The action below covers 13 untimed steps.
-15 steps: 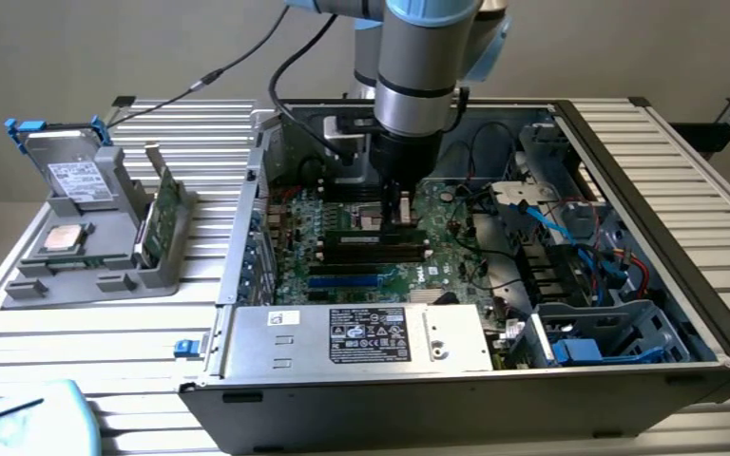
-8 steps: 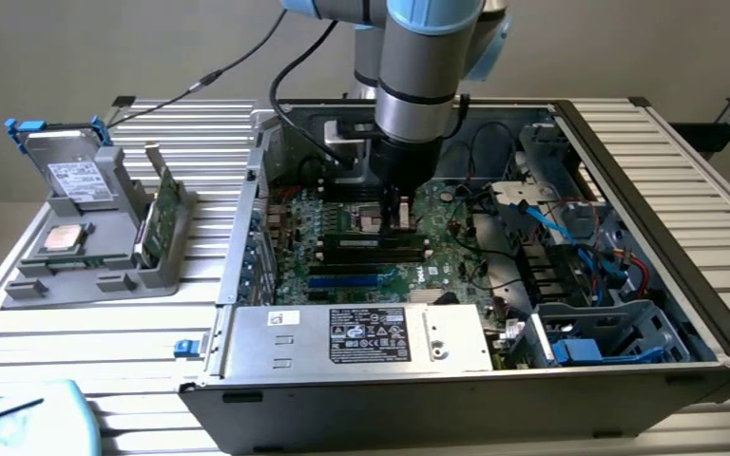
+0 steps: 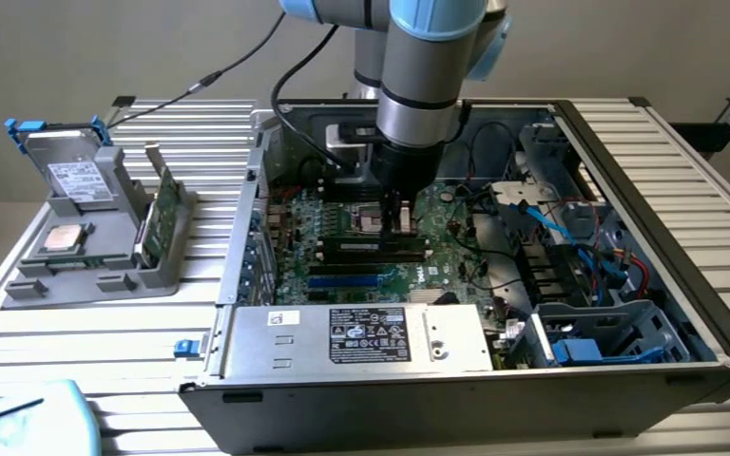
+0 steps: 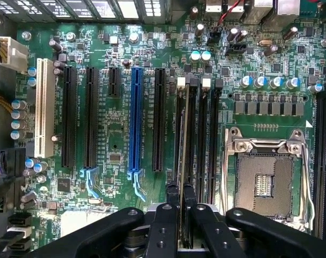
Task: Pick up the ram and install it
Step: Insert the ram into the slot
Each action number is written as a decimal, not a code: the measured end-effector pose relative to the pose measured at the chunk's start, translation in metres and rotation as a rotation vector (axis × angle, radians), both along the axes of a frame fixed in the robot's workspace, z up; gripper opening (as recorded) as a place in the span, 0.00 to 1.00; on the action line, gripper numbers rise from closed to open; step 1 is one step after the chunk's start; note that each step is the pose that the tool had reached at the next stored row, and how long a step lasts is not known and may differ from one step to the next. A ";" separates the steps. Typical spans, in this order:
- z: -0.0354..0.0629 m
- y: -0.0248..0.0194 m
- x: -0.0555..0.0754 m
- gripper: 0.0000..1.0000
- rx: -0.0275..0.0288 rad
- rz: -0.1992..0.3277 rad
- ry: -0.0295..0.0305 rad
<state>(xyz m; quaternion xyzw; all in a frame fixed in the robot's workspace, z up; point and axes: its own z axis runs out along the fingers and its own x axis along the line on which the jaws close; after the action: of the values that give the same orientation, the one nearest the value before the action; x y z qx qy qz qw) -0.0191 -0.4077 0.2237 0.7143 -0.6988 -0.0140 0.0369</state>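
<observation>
Grip first: your hand (image 4: 180, 198) is clenched on the ram (image 4: 185, 140), held edge-down along the black memory slots (image 4: 208, 134), likely so it seats straight, just beside the open processor socket (image 4: 265, 183). In the exterior view, loose cables (image 3: 555, 223) crowd the hand's three o'clock, the power supply (image 3: 358, 337) its six, a parts holder (image 3: 99, 237) on the counter (image 3: 86, 351) its nine.

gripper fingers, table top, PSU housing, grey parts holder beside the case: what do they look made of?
Gripper fingers: matte black with screw holes; plastic or anodised metal, cannot tell which.
Table top: ribbed silvery slats, probably aluminium extrusion.
PSU housing: bare grey sheet metal, dull sheen, folded edges.
Parts holder: flat matte grey, likely plastic.
</observation>
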 end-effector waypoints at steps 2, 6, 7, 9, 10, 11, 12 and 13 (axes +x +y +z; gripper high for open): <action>-0.0008 0.0000 0.001 0.15 0.0001 0.000 0.0001; -0.0019 0.0000 0.001 0.15 -0.0001 0.000 0.0027; -0.0021 0.0000 0.001 0.15 0.0000 0.000 0.0035; -0.0022 0.0000 0.001 0.15 0.0000 0.000 0.0051; -0.0022 0.0001 0.001 0.15 0.0000 0.001 0.0062; -0.0022 0.0001 0.001 0.15 0.0001 0.001 0.0078; -0.0022 0.0002 0.001 0.15 0.0001 0.002 0.0096; -0.0022 0.0002 0.001 0.15 0.0000 0.004 0.0114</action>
<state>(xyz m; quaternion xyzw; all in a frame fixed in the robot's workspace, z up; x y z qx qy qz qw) -0.0183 -0.4075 0.2215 0.7155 -0.6971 -0.0180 0.0409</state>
